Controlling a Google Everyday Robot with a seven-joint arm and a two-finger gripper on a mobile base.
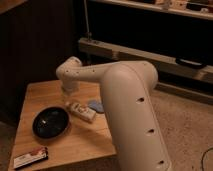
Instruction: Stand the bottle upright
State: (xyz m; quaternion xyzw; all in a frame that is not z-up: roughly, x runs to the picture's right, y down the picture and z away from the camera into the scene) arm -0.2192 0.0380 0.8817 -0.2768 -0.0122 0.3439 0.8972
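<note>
The bottle (83, 111) is a small cream-white oblong with reddish label marks. It lies on its side near the middle of the wooden table (45, 92), between the black bowl and a blue sponge. My white arm reaches in from the right, and its wrist bends down over the table's back part. The gripper (68, 90) hangs below that wrist, a little above and behind the bottle's left end and apart from it. Nothing shows in its grasp.
A black bowl (50, 123) sits left of the bottle. The blue sponge (96, 105) lies just right of it. A flat dark packet with red and white print (30, 158) rests at the table's front left corner. Dark shelving stands behind the table.
</note>
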